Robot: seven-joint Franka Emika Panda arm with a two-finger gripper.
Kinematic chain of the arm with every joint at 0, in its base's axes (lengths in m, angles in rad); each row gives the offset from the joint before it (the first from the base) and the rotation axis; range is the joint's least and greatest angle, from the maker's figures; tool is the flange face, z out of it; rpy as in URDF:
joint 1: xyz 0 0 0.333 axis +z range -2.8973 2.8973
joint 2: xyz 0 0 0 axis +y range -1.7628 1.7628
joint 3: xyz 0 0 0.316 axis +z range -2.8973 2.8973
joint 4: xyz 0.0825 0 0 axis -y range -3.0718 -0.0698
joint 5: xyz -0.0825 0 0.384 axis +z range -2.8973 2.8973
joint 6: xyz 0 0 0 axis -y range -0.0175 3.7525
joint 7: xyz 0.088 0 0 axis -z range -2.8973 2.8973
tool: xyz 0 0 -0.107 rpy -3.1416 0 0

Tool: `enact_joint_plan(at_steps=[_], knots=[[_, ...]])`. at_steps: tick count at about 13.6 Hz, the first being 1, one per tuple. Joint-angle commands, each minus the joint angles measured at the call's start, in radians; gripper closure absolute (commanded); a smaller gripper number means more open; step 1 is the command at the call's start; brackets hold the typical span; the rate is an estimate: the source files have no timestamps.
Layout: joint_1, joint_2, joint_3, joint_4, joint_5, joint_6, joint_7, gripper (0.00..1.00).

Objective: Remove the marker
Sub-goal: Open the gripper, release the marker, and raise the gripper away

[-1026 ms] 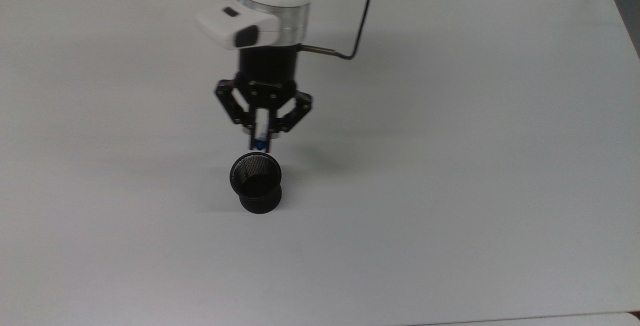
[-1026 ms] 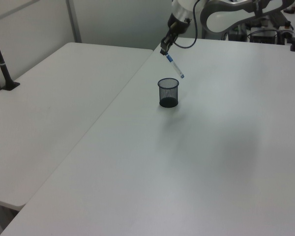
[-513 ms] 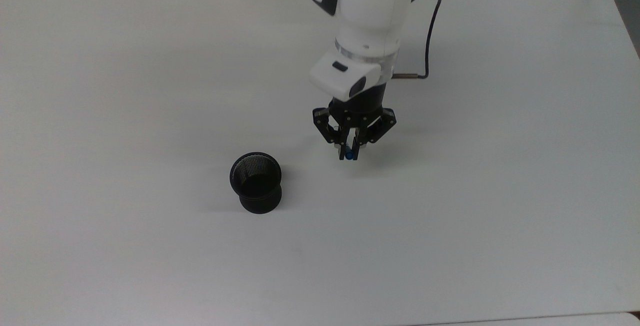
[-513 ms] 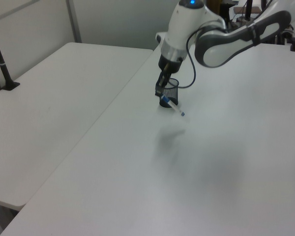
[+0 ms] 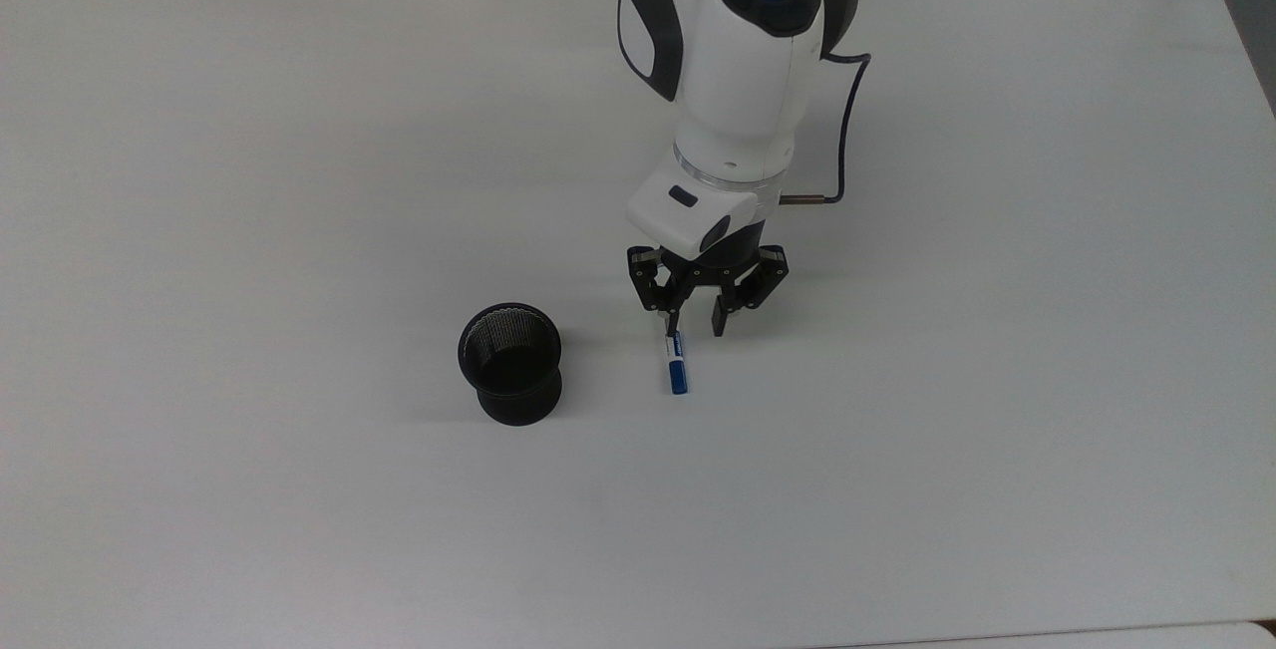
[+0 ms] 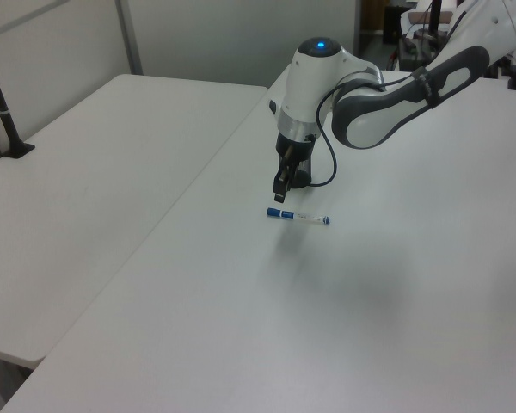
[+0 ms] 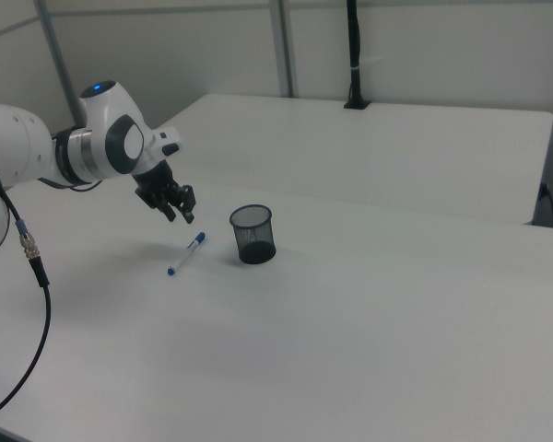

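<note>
The top view looked steeply down on the black mesh cup (image 5: 510,363); left and right views faced it from opposite sides.

Bright, even light; faint shadows

A slim marker (image 5: 676,363) with a white barrel, blue cap, blue end and blue label band lies on a plain white table (image 5: 299,131). Beside it stands a black mesh cup (image 5: 509,363). The robot arm (image 5: 733,81) is white with dark grey panels and a glowing blue light, ending in a black gripper (image 5: 696,323).
</note>
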Motion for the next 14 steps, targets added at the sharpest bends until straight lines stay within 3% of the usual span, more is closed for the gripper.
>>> enact_joint_plan(at_steps=[1,7,9,14], knots=[[0.013,-0.076,-0.011,-0.005,0.007,-0.027,-0.022,0.00],[0.000,-0.254,-0.011,-0.025,0.009,-0.351,-0.028,0.00],[-0.031,-0.356,-0.011,-0.077,0.026,-0.465,-0.095,0.00],[-0.155,-0.519,-0.013,-0.107,0.185,-0.683,-0.322,0.00]])
